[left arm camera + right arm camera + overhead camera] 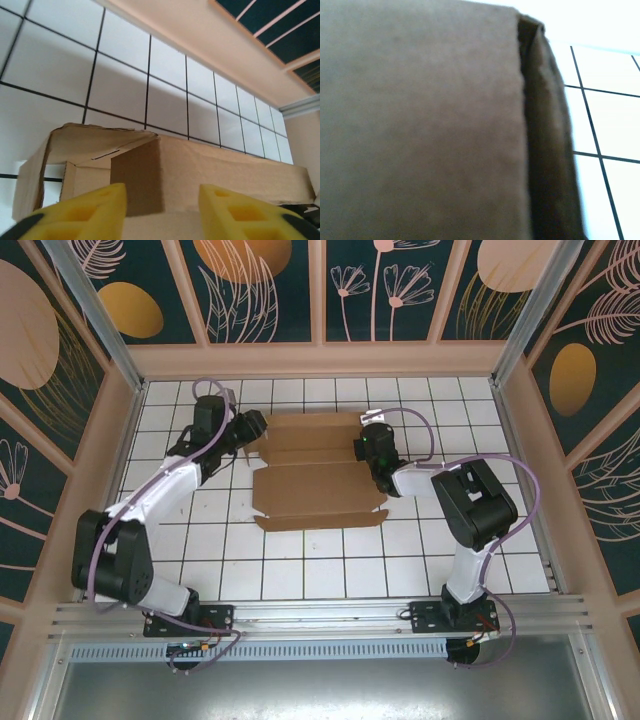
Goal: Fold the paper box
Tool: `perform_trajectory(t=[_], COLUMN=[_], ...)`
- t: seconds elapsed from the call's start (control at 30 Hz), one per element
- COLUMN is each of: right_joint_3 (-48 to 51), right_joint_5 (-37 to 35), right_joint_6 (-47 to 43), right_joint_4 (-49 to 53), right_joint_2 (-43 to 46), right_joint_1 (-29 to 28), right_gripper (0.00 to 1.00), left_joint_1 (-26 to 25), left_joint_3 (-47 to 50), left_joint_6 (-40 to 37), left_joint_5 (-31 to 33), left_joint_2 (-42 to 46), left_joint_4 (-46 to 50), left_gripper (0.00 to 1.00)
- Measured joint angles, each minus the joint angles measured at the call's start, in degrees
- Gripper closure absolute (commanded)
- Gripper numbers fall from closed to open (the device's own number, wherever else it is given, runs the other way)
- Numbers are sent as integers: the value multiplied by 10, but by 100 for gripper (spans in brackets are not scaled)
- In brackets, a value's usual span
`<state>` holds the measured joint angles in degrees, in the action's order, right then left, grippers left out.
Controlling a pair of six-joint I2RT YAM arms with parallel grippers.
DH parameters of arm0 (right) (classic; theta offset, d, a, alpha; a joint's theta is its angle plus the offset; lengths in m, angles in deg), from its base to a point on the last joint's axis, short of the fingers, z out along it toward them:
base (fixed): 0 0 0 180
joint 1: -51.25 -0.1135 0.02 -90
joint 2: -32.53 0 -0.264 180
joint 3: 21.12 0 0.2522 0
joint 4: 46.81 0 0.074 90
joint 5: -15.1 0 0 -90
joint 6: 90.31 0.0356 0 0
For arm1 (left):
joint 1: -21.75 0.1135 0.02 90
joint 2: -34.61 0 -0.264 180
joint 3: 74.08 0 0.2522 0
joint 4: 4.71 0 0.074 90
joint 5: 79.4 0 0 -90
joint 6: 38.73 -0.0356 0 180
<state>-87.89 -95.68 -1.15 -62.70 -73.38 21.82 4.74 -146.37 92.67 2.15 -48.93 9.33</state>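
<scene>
The paper box (315, 485) is a plain brown cardboard sheet with creases and flaps, lying partly folded in the middle of the tiled table. My left gripper (250, 437) is at its left end. In the left wrist view its yellow fingers (95, 212) stand wide apart, open, over the cardboard (225, 165), where a side flap stands up beside a long raised wall. My right gripper (362, 447) is pressed against the box's right end. The right wrist view is blocked by a close, blurred cardboard panel (420, 125) that hides the fingers.
The white tiled table (300, 560) stretches toward the arm bases in front of the box. A wooden rim (320, 360) borders the far side, wooden side walls close in left and right, and a metal rail (320, 615) runs along the near edge.
</scene>
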Motion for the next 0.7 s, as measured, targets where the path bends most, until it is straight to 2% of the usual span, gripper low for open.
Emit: perform_trajectory(t=[0.17,0.27,0.53,0.7], right_joint_3=[-2,-3,-5,-7], right_joint_5=[-2,-2,-2,-4], right_joint_6=[2,4,3,3], right_joint_4=[4,5,8,9], right_joint_2=[0,0,-1,-3], right_joint_1=[0,0,0,0], right_gripper=[100,100,100,100], left_joint_1=[-78,-96,-86,-43], left_joint_3=[42,82,93,80], left_joint_6=[-8,-10,0,19], left_joint_5=[49,54,103,116], left_joint_2=[25,8,-66,-92], left_joint_4=[-6,-7,-15,-38], left_gripper=[99,100,100,100])
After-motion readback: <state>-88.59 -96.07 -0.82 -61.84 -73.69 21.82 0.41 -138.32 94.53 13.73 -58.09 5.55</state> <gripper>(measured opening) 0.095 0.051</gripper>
